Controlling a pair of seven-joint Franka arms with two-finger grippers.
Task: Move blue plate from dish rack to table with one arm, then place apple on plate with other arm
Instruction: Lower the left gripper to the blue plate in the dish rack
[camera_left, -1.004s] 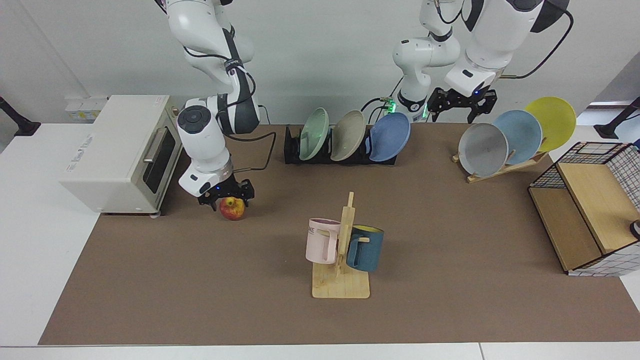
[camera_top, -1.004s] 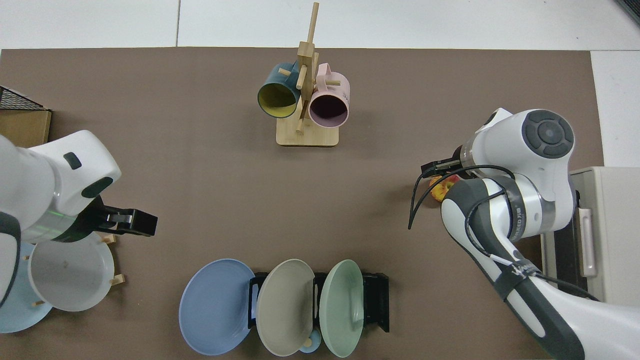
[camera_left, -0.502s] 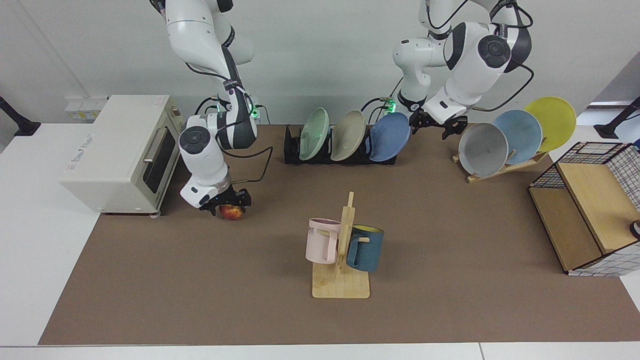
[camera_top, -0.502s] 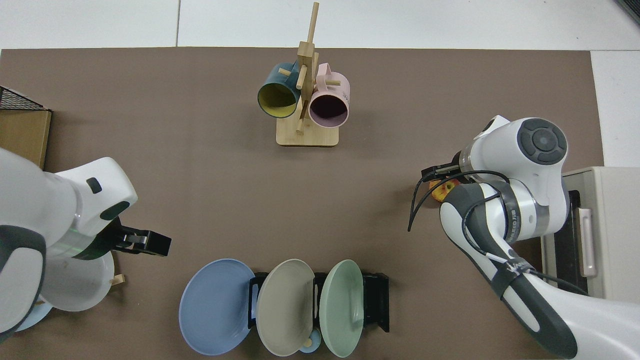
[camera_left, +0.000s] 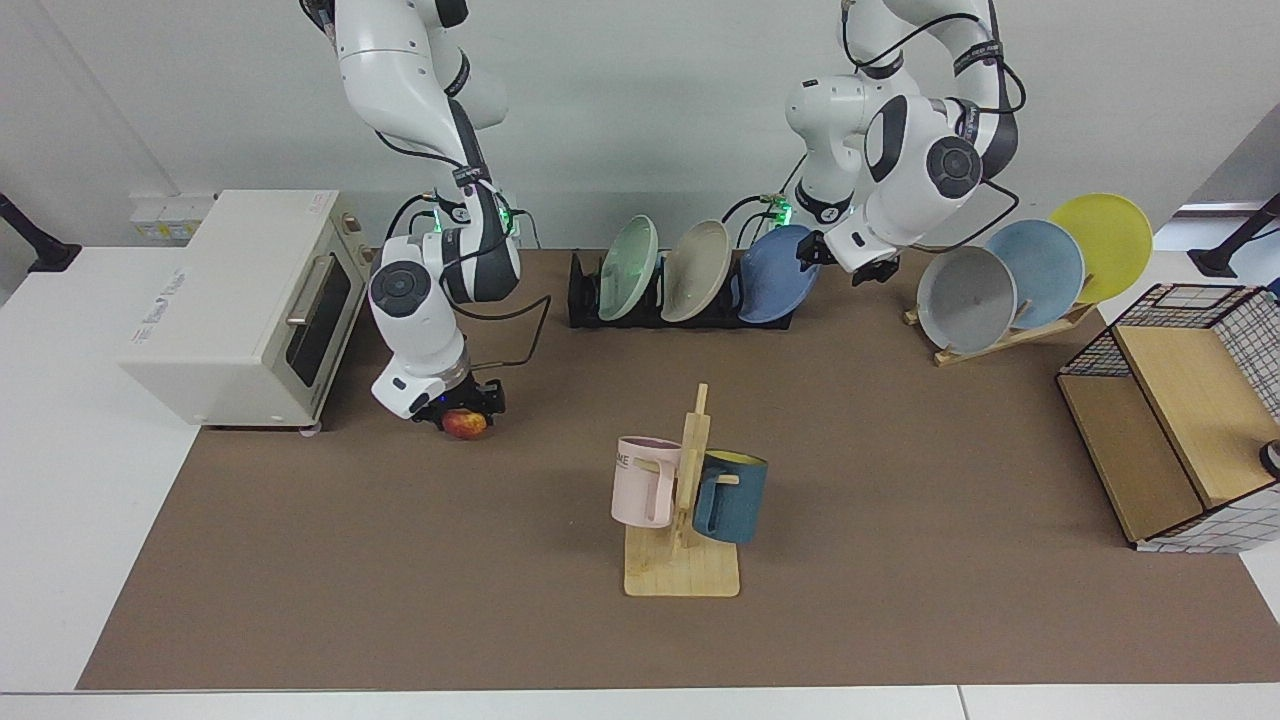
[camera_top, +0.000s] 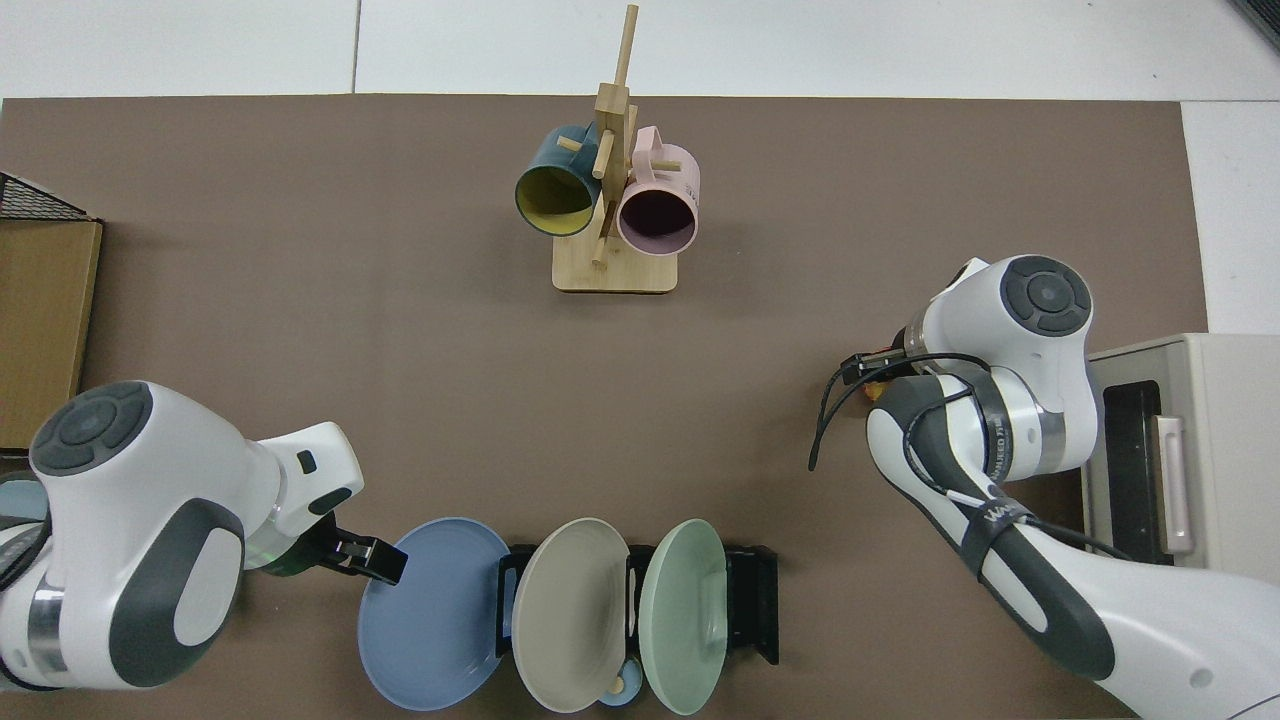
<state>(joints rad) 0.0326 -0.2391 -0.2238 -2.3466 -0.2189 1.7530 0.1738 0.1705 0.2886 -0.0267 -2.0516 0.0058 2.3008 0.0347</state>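
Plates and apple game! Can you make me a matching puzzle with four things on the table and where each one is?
Things:
1. blue plate
2. apple
3. pink mug
4. grey plate

Places:
A. hanging on the wooden mug tree
B. at the end of the black dish rack, next to the left gripper
C. leaning in the wooden plate stand
D. under the right gripper, near the toaster oven

Pairs: 1-B, 2-D, 3-A, 4-C

White arms (camera_left: 420, 330) — dark grey joints, seemingly black cables.
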